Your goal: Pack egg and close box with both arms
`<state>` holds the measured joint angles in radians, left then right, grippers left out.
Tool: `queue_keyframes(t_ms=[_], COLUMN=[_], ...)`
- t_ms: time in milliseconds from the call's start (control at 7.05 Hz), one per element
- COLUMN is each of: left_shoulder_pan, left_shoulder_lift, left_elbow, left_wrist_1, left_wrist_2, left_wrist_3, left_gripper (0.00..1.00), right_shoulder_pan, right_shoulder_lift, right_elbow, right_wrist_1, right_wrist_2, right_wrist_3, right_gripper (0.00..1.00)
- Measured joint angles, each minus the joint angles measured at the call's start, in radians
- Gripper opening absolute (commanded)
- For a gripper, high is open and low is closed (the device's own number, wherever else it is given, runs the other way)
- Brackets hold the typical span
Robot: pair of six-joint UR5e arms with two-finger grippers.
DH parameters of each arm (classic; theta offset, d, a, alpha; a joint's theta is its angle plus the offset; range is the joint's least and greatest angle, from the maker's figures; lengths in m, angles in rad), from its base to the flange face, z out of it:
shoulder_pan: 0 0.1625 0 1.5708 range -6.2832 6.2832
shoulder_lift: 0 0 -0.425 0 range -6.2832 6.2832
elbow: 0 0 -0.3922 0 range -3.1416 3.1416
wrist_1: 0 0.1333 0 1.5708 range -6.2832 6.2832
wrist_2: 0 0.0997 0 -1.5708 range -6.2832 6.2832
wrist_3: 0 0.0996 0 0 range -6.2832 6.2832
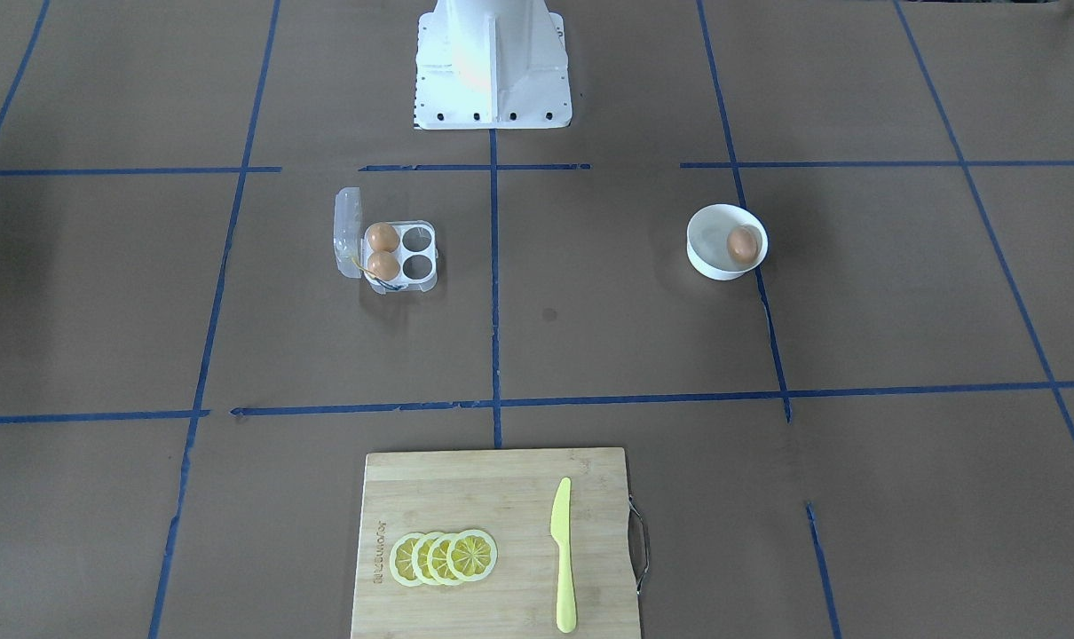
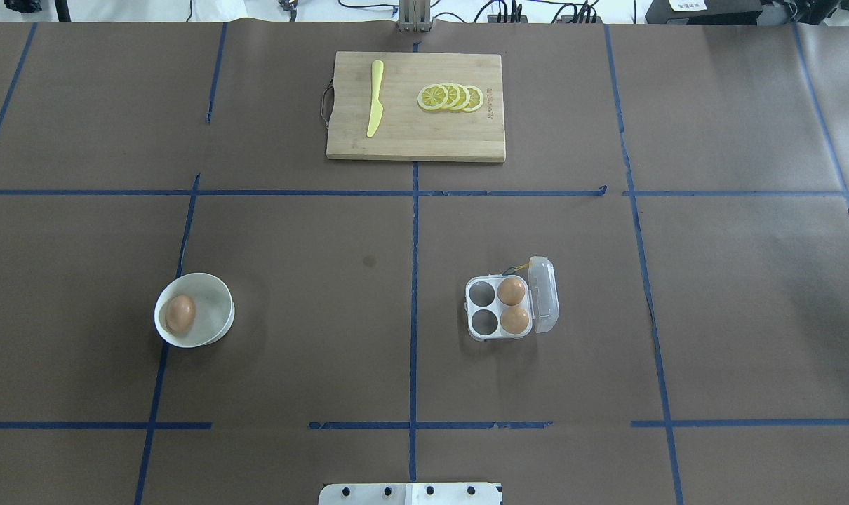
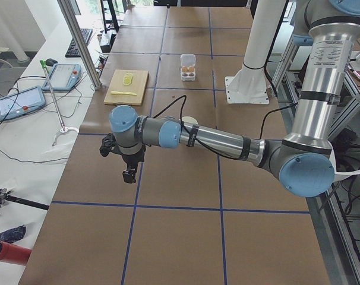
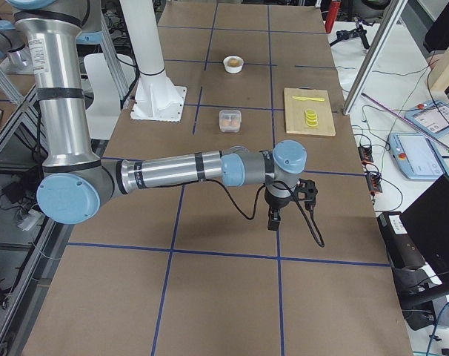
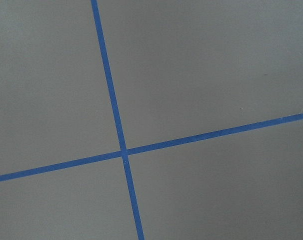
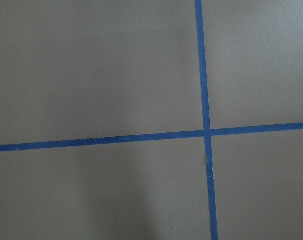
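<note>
The egg lies in a round white bowl on the robot's left side; it also shows in the overhead view. The clear box stands open on the robot's right side, its lid folded outward. Two more eggs fill the cells beside the lid; the other two cells are empty. The left gripper hangs over bare table far from the bowl. The right gripper hangs far from the box. I cannot tell whether either is open.
A wooden cutting board at the far side carries lemon slices and a yellow knife. The white pedestal base stands at the robot's edge. Blue tape lines cross the brown table. Both wrist views show only table and tape.
</note>
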<state>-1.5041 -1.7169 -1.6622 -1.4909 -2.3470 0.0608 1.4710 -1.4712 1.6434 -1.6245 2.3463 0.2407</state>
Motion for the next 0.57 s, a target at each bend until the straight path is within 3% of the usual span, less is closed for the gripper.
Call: queue_keyframes(t_ms=[567], left_shoulder_pan=[0.001], left_shoulder_lift=[-0.008], left_elbow=[-0.044], left_wrist_1=[0.022], left_wrist_2=[0.004], left_wrist_3=[-0.009], left_gripper=[1.00], right_shoulder_pan=[0.000], right_shoulder_lift=[-0.007], right_elbow=[0.005], right_wrist_1=[0.018], right_wrist_2=[0.002], right_wrist_3=[0.004], right_gripper=[1.00])
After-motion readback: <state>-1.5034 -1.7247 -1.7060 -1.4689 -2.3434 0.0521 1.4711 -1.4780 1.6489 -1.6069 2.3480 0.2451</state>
